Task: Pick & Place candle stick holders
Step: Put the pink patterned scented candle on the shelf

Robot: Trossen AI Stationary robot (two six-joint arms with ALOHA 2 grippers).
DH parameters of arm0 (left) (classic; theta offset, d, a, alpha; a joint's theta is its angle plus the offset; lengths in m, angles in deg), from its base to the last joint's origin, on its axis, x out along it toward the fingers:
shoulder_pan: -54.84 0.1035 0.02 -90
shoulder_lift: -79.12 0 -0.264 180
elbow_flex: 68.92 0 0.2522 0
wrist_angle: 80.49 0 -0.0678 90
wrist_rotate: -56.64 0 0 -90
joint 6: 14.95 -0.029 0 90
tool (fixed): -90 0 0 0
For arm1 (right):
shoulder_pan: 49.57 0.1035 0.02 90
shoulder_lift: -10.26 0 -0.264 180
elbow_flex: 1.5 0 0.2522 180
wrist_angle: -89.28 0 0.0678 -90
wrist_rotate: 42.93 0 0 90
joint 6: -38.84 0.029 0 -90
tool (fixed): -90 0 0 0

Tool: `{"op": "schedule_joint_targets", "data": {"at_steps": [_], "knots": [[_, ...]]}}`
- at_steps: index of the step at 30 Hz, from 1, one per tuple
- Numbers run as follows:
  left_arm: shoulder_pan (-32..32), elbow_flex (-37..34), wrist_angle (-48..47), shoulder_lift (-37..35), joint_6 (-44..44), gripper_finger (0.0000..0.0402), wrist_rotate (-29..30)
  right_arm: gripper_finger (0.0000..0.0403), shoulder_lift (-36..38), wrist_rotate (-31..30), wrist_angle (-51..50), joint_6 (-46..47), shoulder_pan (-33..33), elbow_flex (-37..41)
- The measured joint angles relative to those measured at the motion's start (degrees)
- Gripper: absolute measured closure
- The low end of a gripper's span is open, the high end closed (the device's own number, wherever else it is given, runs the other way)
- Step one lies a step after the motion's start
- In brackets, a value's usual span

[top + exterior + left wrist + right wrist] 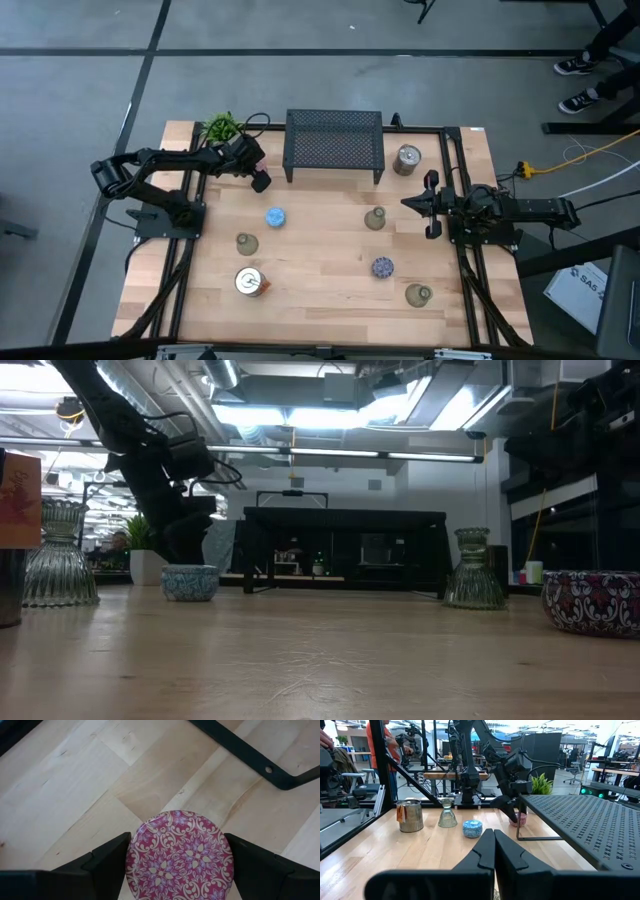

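Observation:
A pink patterned candle stick holder [180,857] stands on the wooden table just to the left of the black mesh rack's left leg, also seen in the right wrist view [520,819]. My left gripper [177,840] slants down over it [260,183] and is shut on it. My right gripper [408,203] is shut on nothing, held level above the table's right side. Other holders stand on their bases: a light blue one [275,217], a speckled dark blue one [383,267], olive-grey ones [246,243] [375,219] and a shiny silver one [407,159]. My left gripper has the pink holder between its two fingers, one finger [107,857] on each side of its round wall [134,851]. The fingers come slanting down from the table's left. The holder sits upright, its patterned top up; its base seems to rest on the table.
The black wire-mesh rack [335,145] stands at the far middle, right beside the left gripper. A green potted plant [222,127] is at the far left. Another silver holder [249,282] and an olive-grey one [419,294] stand near the front. Black frame rails run along both sides.

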Motion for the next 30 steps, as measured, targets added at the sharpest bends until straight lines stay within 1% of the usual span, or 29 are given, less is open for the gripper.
{"op": "schedule_joint_targets", "data": {"at_steps": [5,13,21,30], "knots": [[0.0,0.6,-1.3,0.0,0.8,0.0107,0.1,0.0402,0.0,0.0,0.0,0.0,0.0,0.0],[0.0,5.7,-13.1,0.0,4.4,0.0107,0.1,0.0402,0.0,0.0,0.0,0.0,0.0,0.0],[0.0,10.5,-19.5,-1.6,7.4,0.0107,0.0,0.0402,0.0,0.0,0.0,0.0,0.0,0.0],[0.0,15.9,-26.1,-3.4,7.4,0.0107,0.1,0.0402,0.0,0.0,0.0,0.0,0.0,0.0]]}}
